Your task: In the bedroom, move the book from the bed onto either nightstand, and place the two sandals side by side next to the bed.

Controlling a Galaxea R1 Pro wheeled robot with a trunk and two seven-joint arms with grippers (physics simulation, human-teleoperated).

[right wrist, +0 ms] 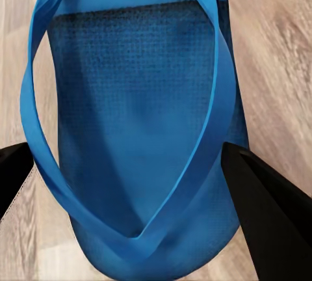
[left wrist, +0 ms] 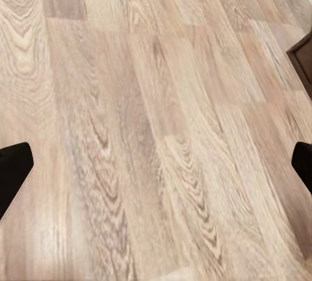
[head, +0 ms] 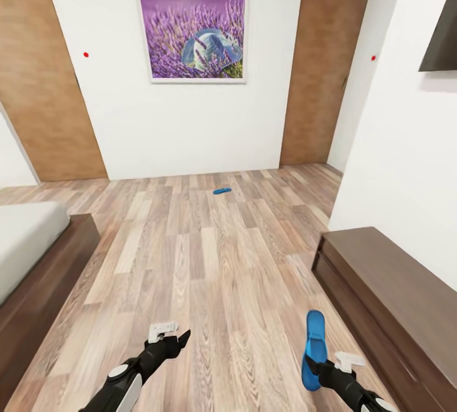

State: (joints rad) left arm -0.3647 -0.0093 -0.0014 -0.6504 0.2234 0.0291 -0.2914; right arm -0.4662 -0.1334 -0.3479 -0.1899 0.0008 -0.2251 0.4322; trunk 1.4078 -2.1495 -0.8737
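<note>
1. Bright, even light across the white wall (head: 190,126), source unseen; shadows stay soft and faint.
2. Door (head: 38,69) edges lean outward: wide-angle stretch.
3. Floor (left wrist: 156,125) grain slightly soft in the left wrist view.

We find no readable text, label, brand, number or sign anywhere. The picture (head: 192,34) on the wall carries lavender and no lettering. The dark panel (head: 442,31) on the right wall is blank. The sandal (right wrist: 140,125) sole shows a dotted texture, no brand mark. Doors, floor and cabinet tops bear no writing.
</note>
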